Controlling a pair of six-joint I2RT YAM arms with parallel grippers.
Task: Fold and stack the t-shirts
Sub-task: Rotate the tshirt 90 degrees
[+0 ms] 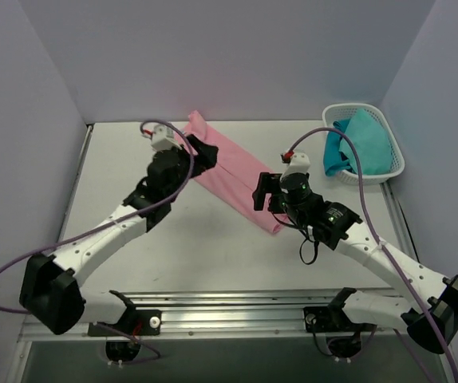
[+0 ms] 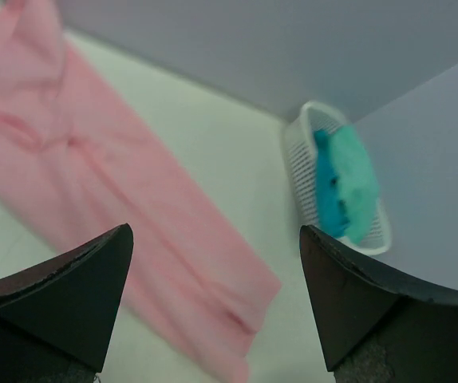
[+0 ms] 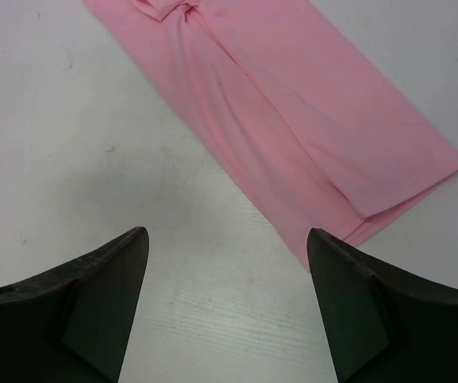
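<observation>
Presently: left gripper [image 1: 203, 155], jaws wide, empty, above the t-shirt [image 1: 233, 182] at its upper end; right gripper [image 1: 262, 191], jaws wide, empty, over the table [image 1: 213, 255] just beside its lower end; t-shirt pink, a long strip, diagonal across frame centre; judged light, limp, unbreakable; best pinched at end corners; basket [image 1: 394, 152], upper right.

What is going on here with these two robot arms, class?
Two robot arms are working on a pink t-shirt, which lies on the table already folded into a long narrow strip running diagonally. The left gripper hovers open by the strip's far end and the right gripper hovers open by its near end; neither holds anything. At the far right, a white basket holds teal cloth and blue cloth.
</observation>
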